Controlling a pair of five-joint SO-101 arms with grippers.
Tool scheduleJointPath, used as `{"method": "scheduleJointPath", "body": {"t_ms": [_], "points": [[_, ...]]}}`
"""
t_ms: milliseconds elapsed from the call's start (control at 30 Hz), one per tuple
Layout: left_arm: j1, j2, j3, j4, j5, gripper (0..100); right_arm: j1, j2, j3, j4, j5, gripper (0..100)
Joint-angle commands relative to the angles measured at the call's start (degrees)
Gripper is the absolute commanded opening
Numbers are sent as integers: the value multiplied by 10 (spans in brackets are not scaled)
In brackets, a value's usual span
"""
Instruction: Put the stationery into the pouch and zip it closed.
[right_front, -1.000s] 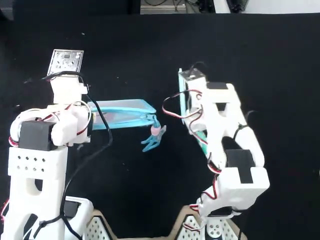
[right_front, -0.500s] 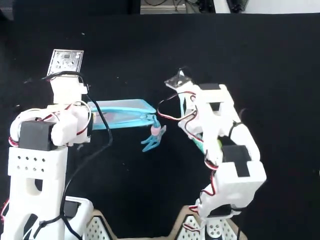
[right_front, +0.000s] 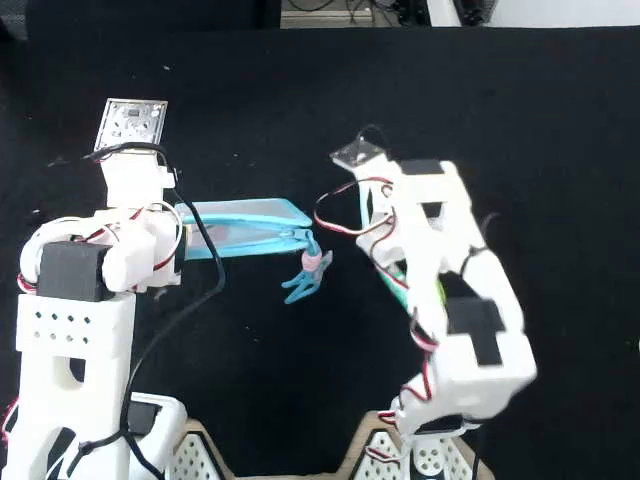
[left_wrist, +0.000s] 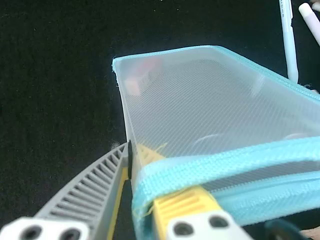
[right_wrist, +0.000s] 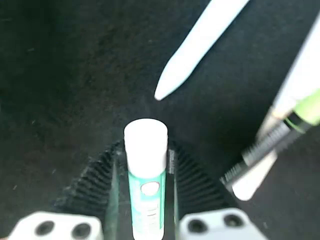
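The light-blue translucent pouch (right_front: 245, 228) lies left of centre, its zipper charm (right_front: 308, 272) at the end nearer the right arm. My left gripper (left_wrist: 137, 160) is shut on the pouch's (left_wrist: 210, 115) zipper-edge corner, at the end away from the charm (right_front: 183, 245). In my right gripper (right_wrist: 145, 150) sits a teal pen with a white cap (right_wrist: 145, 165), the fingers shut on its barrel above the black mat. The right arm (right_front: 430, 230) stands right of the pouch and hides its gripper from above.
A white pen (right_wrist: 200, 40) and a green-and-black pen (right_wrist: 295, 107) lie loose on the mat beyond the held pen. Pen ends (left_wrist: 288, 37) also lie past the pouch's far edge. The black mat (right_front: 250, 370) covers the table.
The right arm's wrist has swung left toward the pouch, and its elbow has shifted. The left arm and the pouch have stayed still.
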Motion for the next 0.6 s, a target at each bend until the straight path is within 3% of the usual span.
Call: {"method": "scheduleJointPath", "body": {"t_ms": [0,233,567], "points": [[4,4,7,-1,-1,30,-7,-161,16,62,-6,11],[4,4,7,-1,-1,30,-35,-429,35,124,-68,11],[4,4,7,-1,-1,30,-215,-683,36,32,-218,11]]}}
